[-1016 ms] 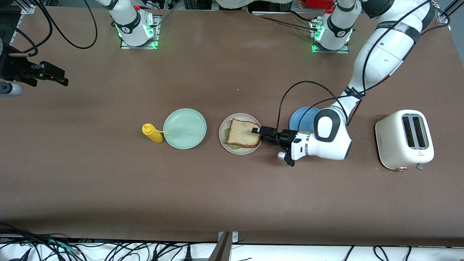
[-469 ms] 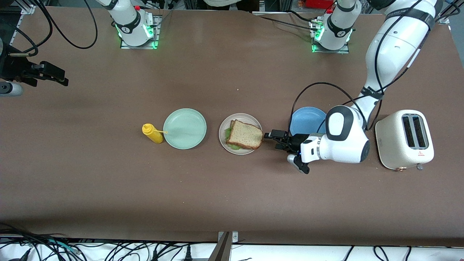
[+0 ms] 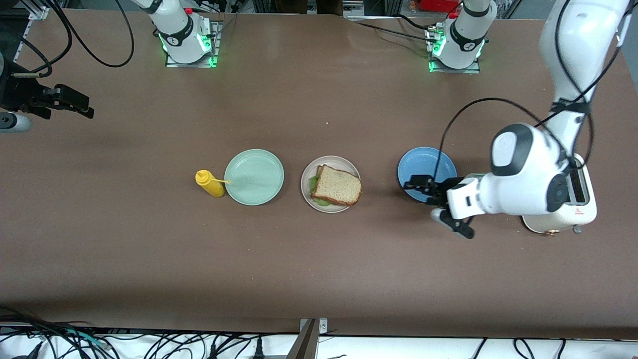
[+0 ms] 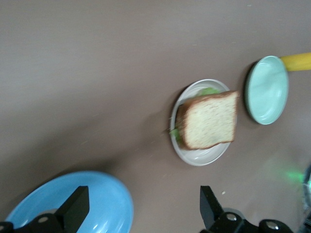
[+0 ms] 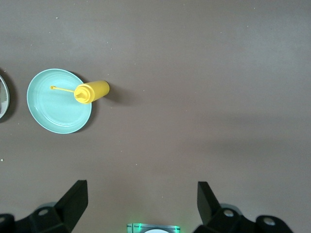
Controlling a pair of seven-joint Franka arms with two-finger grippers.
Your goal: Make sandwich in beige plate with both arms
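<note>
**Inspector:** What has been recorded at the left pincer (image 3: 417,185)?

**Assessor:** It is spread wide with nothing held, and is now over the blue plate (image 3: 426,166). A second ago it was at the edge of the sandwich (image 3: 336,186); it has since been drawn back toward the toaster (image 3: 573,212). The top slice has been released and left in place.

**Inspector:** And the task's item?

**Assessor:** The sandwich is lying on the beige plate (image 3: 305,177), bread over green lettuce, between the blue plate and the mint-green plate (image 3: 254,177). The assembly is judged essentially complete.

**Inspector:** The right pincer (image 3: 70,102)?

**Assessor:** It is held waiting, opened fully and empty, at the right arm's end of the worktop (image 3: 319,274), well apart from the sandwich.

**Inspector:** What is gained from the wrist views?

**Assessor:** In the left wrist view the top slice is seen overhanging the plate's rim, a detail less plain from the front. In the right wrist view the yellow bottle (image 5: 91,91) is seen with its nozzle over the mint-green plate; the sandwich is not shown there.
</note>
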